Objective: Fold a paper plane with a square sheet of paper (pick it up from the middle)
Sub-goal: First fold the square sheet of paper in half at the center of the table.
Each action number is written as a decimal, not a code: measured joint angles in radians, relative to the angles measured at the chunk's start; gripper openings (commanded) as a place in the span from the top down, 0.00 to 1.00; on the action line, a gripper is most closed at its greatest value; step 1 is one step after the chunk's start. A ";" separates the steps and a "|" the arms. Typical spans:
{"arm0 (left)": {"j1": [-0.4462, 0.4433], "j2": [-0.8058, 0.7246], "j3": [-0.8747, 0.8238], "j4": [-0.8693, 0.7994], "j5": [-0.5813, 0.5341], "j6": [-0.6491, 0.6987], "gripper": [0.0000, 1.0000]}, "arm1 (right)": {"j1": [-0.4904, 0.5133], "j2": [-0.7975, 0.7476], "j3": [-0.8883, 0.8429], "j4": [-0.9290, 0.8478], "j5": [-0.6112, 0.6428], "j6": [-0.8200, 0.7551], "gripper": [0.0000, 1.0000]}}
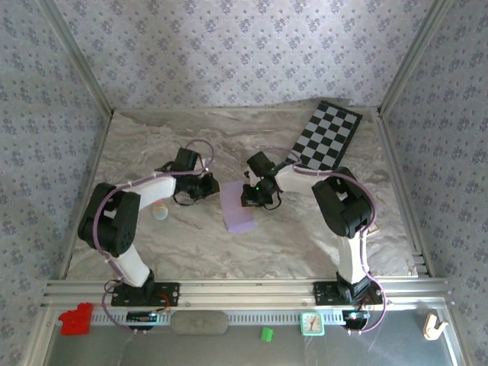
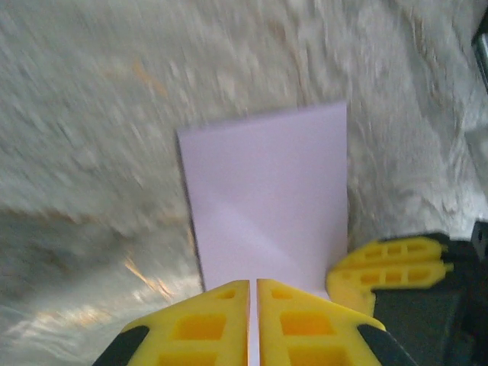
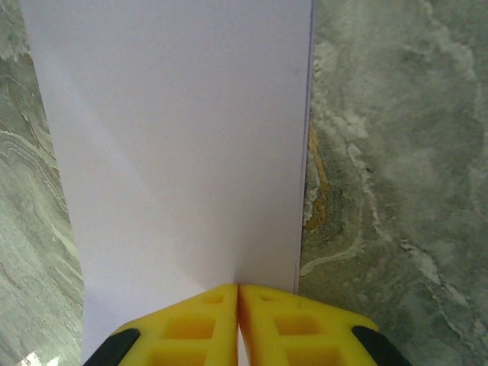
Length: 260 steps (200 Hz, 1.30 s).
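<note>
At the bottom edge of my left wrist view the left pincer (image 2: 253,284) is closed tight, its tips over the near edge of the square sheet of paper (image 2: 267,206). The right pincer (image 3: 238,288) is closed the same way in its own view. Whether either one pinches or merely presses the sheet, I cannot tell. Folded to a lilac rectangle, the sheet lies flat mid-frame on the counter (image 1: 305,236), its long axis running up-frame away from both pincers. The right arm looks nearer its middle. The chequered board (image 1: 328,136) sits upper right, well apart.
</note>
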 measured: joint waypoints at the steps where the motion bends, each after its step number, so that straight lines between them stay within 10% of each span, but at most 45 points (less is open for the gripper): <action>1: -0.002 -0.001 -0.003 0.002 0.001 -0.003 0.88 | 0.000 0.000 -0.001 0.002 0.000 0.003 0.88; 150: -0.116 0.062 -0.056 -0.010 0.055 -0.087 0.90 | 0.010 -0.019 -0.036 0.050 0.019 0.081 0.88; 260: -0.106 -0.178 -0.124 -0.057 0.025 -0.082 0.90 | 0.010 -0.031 -0.061 0.085 0.019 0.110 0.89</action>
